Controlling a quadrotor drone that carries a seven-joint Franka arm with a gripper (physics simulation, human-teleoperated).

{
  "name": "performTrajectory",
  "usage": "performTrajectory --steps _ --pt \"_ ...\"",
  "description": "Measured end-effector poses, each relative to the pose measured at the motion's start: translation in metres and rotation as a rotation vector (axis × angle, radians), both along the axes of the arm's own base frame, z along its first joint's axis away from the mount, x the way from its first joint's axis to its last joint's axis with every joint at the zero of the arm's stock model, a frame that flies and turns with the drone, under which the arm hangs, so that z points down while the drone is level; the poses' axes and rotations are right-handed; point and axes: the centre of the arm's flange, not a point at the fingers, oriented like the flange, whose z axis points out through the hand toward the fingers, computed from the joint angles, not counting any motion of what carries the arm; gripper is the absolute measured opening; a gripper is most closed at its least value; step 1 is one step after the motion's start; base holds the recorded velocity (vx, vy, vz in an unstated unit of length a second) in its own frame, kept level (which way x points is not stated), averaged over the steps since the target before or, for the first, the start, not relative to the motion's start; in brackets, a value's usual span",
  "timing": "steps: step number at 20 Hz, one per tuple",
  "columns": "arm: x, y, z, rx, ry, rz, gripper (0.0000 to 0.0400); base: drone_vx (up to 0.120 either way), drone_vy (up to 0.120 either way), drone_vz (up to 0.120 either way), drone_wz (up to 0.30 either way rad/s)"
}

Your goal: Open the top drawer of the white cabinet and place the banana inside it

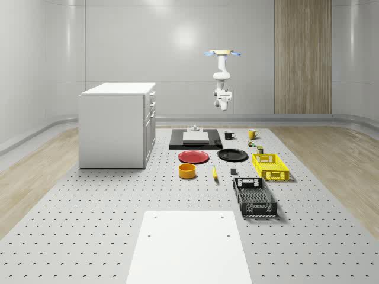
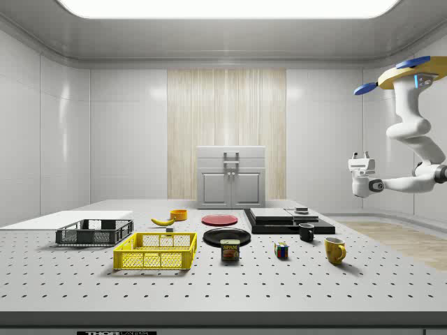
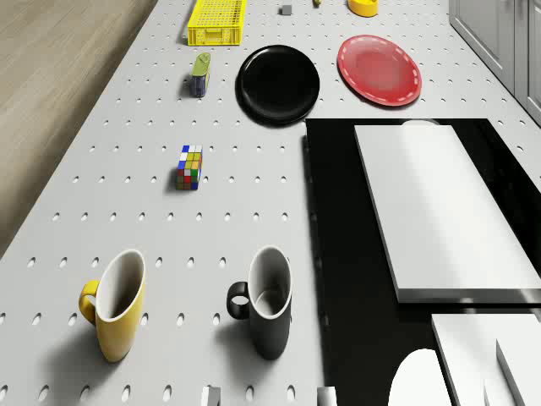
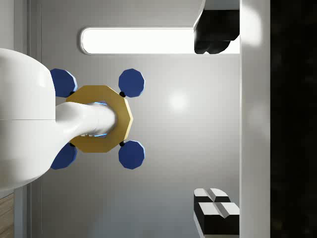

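The white cabinet (image 1: 115, 124) stands at the whole-scene view's left, and its drawers look closed (image 2: 230, 161). The banana (image 1: 214, 172) lies on the table between an orange bowl (image 1: 188, 170) and a yellow basket (image 1: 270, 165); in the side view the banana (image 2: 163, 221) is left of the cabinet (image 2: 230, 188). The drone (image 1: 222, 54) hovers high over the table's far end, above the mugs. Its arm hangs down and bends back up. My gripper (image 2: 360, 157) points upward, open and empty, far from the banana and the cabinet. The wrist view looks up past the spread fingers (image 4: 215, 210) at the drone (image 4: 99, 119).
A black tray (image 1: 214, 144) with white blocks lies right of the cabinet. Near it are a red plate (image 1: 194, 156), a black plate (image 1: 232, 154), a black mug (image 3: 269, 304), a yellow mug (image 3: 118, 309), a colour cube (image 3: 189, 167) and a can (image 3: 200, 74). A black basket (image 1: 254, 196) and a white board (image 1: 188, 245) lie nearer the front.
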Motion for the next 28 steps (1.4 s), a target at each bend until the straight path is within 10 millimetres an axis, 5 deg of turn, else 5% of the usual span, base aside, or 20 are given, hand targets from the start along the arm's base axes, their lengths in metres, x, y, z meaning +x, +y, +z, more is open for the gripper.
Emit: performTrajectory --steps 5,10,15,28 --pt "-0.004 -0.004 0.036 0.048 -0.004 -0.003 0.04 0.0 0.0 0.0 0.0" --pt "-0.002 -0.07 0.034 0.809 -0.001 -0.001 0.04 0.096 -0.104 0.048 0.0" --pt "0.0 -0.093 0.014 1.248 -0.001 0.002 0.04 0.12 -0.12 0.12 0.0" --pt "0.002 -0.099 -0.004 1.539 0.0 0.005 0.04 0.12 -0.12 0.12 0.0"
